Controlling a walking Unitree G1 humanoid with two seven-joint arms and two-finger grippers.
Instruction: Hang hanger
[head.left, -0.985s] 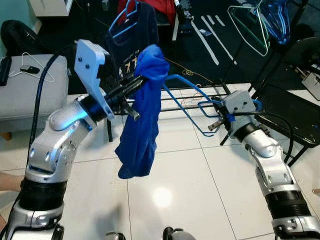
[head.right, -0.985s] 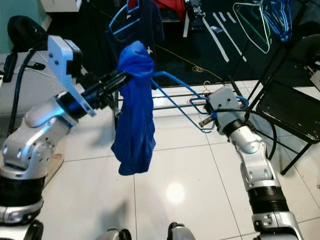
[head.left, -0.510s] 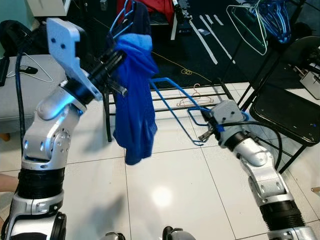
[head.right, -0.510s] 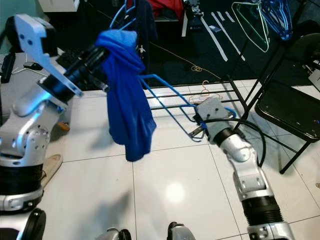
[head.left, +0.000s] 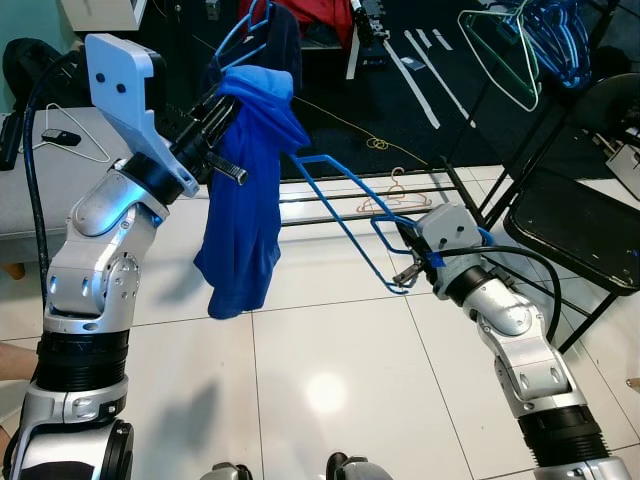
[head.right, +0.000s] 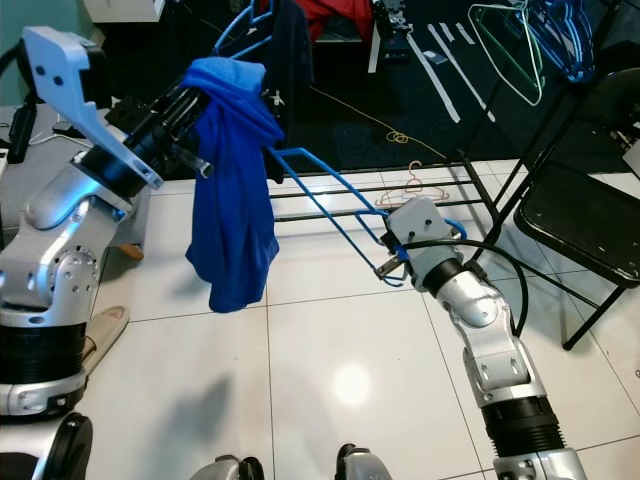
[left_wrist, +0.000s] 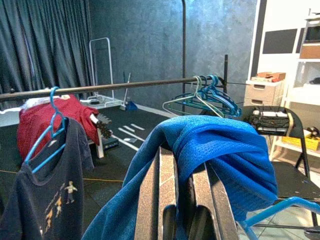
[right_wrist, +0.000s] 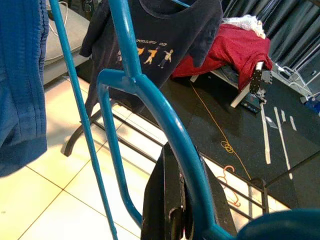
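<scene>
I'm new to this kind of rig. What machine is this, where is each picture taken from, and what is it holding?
This is a humanoid robot with two silver arms, each ending in a gripper of two black fingers. Two pictures come from its head camera, looking down at a white tiled floor. The other two come from cameras on the wrists, looking along the fingers.

The left gripper is shut on a bright blue cloth garment, which hangs down from it. The right gripper is shut on a blue wire hanger that reaches into the garment.

Behind stands a dark clothes rail carrying a navy printed T-shirt and spare hangers.
</scene>
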